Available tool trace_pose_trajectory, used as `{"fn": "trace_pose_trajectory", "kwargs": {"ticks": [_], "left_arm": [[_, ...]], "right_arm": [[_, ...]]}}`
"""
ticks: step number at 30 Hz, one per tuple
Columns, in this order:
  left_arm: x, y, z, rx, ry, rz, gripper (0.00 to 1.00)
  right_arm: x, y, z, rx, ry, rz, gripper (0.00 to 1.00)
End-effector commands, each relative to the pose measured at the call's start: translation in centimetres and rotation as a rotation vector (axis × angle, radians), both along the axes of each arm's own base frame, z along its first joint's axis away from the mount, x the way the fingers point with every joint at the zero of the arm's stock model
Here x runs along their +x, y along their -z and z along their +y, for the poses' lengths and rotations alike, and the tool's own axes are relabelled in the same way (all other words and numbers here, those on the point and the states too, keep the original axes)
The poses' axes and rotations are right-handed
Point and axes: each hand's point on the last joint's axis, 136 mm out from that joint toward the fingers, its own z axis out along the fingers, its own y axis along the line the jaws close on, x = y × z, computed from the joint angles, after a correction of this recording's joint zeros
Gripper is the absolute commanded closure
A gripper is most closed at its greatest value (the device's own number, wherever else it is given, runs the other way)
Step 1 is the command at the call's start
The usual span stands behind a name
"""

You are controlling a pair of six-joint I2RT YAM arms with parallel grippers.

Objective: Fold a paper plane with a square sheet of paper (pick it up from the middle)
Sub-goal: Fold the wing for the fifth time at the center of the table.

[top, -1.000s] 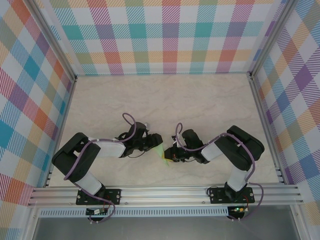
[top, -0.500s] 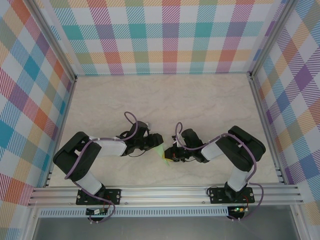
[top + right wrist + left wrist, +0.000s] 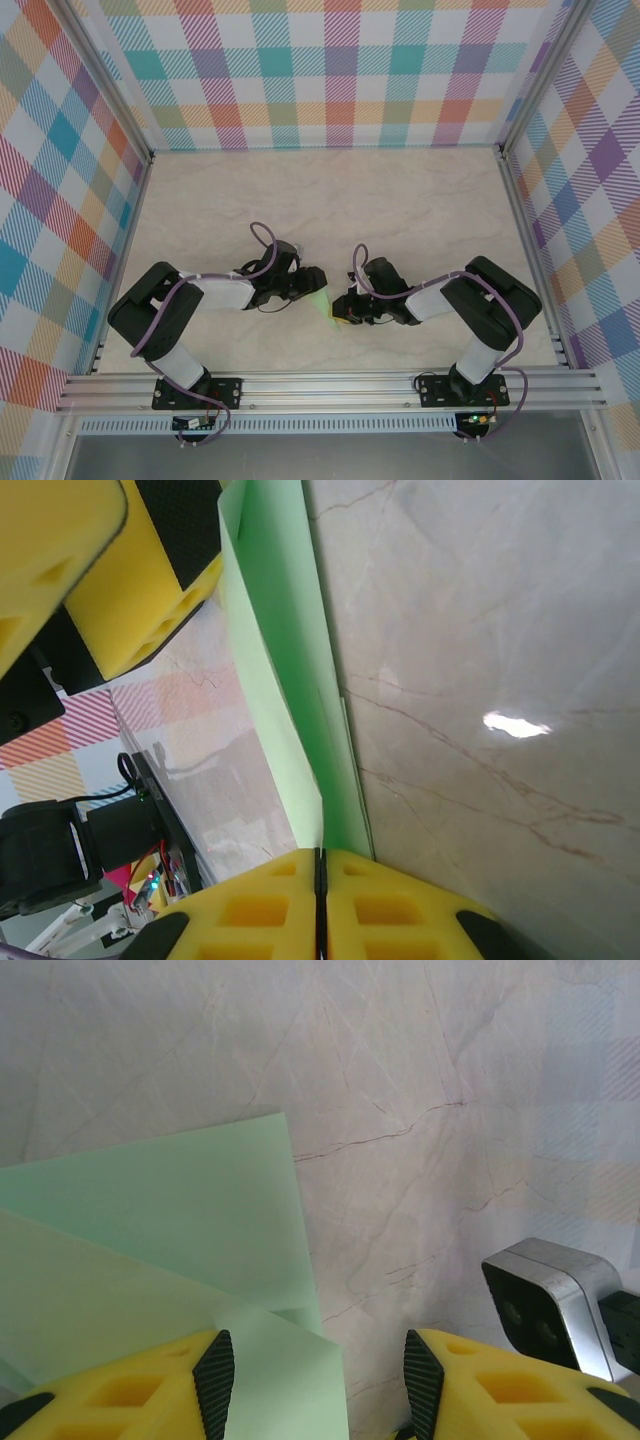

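Note:
The pale-green square sheet of paper [image 3: 321, 303], partly folded into layers, stands between the two grippers near the table's front middle. My right gripper [image 3: 318, 872] is shut on the paper's [image 3: 285, 670] lower edge, and the sheet rises on edge from the closed jaws. In the top view the right gripper [image 3: 341, 309] reaches in from the right. My left gripper [image 3: 318, 1385] is open, with a folded corner of the paper [image 3: 150, 1220] lying between its jaws, close to the left pad [image 3: 214, 1380]. From above, the left gripper [image 3: 316, 290] sits against the paper's left side.
The marble-patterned tabletop [image 3: 330, 200] stretches behind the grippers, walled by checked panels [image 3: 330, 70]. The right wrist camera housing [image 3: 550, 1305] sits close by in the left wrist view. The left gripper's yellow finger [image 3: 90, 570] looms at the right wrist view's upper left. An aluminium rail [image 3: 330, 385] runs along the front.
The right arm's elbow has drifted slightly to the right. Both grippers and the paper stay almost where they were.

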Motion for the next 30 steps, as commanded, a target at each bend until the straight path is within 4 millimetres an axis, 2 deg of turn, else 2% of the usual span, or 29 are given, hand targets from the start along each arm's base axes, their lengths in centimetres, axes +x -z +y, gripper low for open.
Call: {"fn": "trace_pose_trajectory", "kwargs": {"ticks": [1,3,6,18,22,30], "left_arm": [[-0.4,2.4,0.9,0.084,0.006,0.028,0.49],[-0.3,2.4,1.0,0.089,0.003,0.029,0.49],[-0.4,2.4,1.0,0.091,0.003,0.033,0.49],[-0.4,2.2,1.0,0.09,0.008,0.035,0.49],[-0.4,2.2,0.9,0.089,0.009,0.036,0.49],[-0.4,2.1,0.8,0.085,0.012,0.036,0.49]], "right_arm": [[-1.8,2.8,-2.1,-0.119,0.005,0.094,0.96],[-2.1,3.1,-2.3,-0.132,0.004,0.109,0.96],[-2.5,3.3,-2.5,-0.152,-0.007,0.112,0.9],[-3.9,2.9,-2.7,-0.206,-0.068,0.093,0.88],[-4.1,3.0,-3.2,-0.276,-0.084,0.078,0.91],[-4.2,4.5,-4.5,-0.425,-0.079,0.079,0.94]]}}
